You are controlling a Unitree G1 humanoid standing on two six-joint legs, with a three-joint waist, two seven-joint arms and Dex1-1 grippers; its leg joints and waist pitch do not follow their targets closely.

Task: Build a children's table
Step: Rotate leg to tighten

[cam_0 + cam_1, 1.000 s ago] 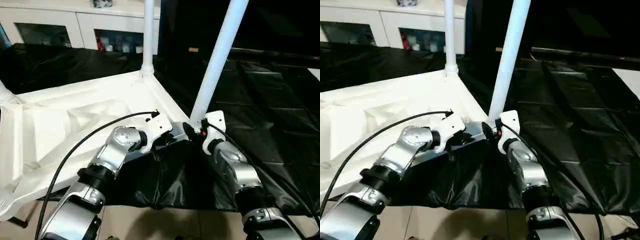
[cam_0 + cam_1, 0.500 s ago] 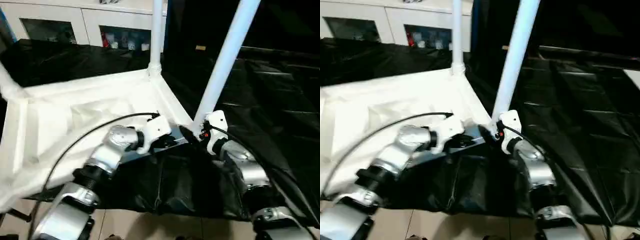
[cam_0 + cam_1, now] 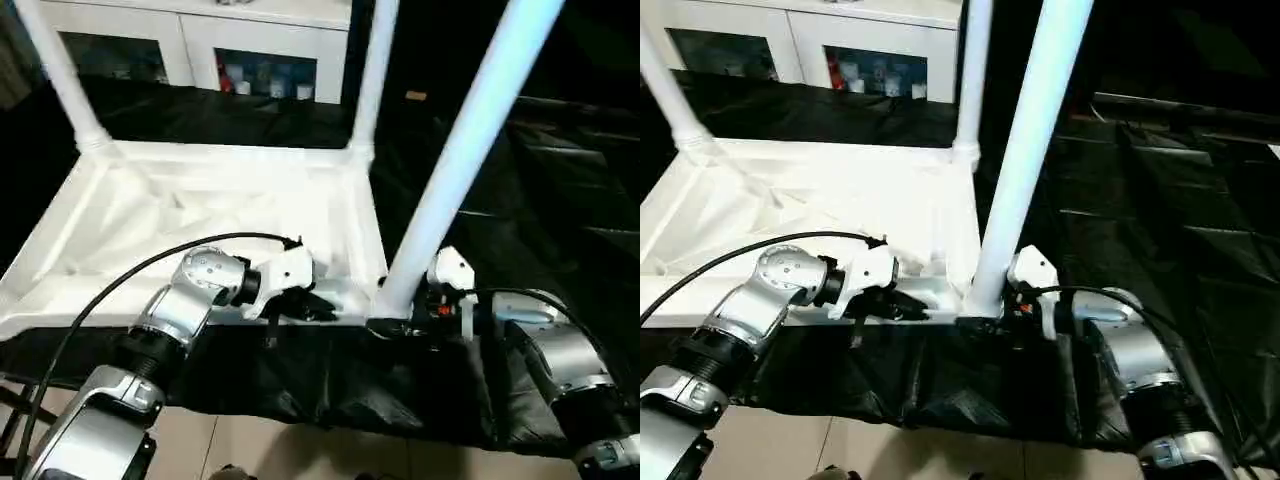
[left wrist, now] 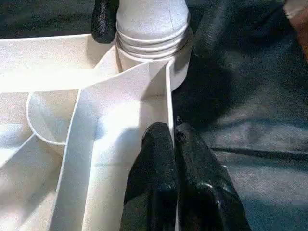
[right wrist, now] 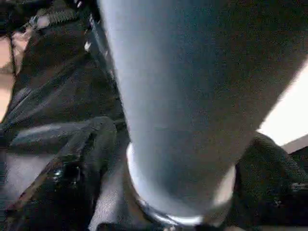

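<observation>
The children's table lies upside down on black sheeting, its white ribbed top [image 3: 200,200] facing up. Two legs stand in the far corners [image 3: 55,70] [image 3: 372,70]. A third leg [image 3: 460,160] rises tilted from the near right corner socket, its ridged collar [image 4: 151,43] seated there. My left gripper [image 4: 174,139] is shut on the top's thin front rim, close to that corner. At the base of the near leg, my right gripper [image 3: 385,325] is open, with one black finger [image 5: 82,163] on either side of the tube.
A white cabinet [image 3: 200,40] with glass doors stands behind the work surface. Black sheeting [image 3: 560,200] covers the surface and hangs over its front edge, with tan floor [image 3: 300,450] below. A black cable [image 3: 120,280] loops over my left forearm.
The table has turned, bringing the far left leg into view. My right arm has moved round to the right of the near leg's base. The left gripper stays on the rim.
</observation>
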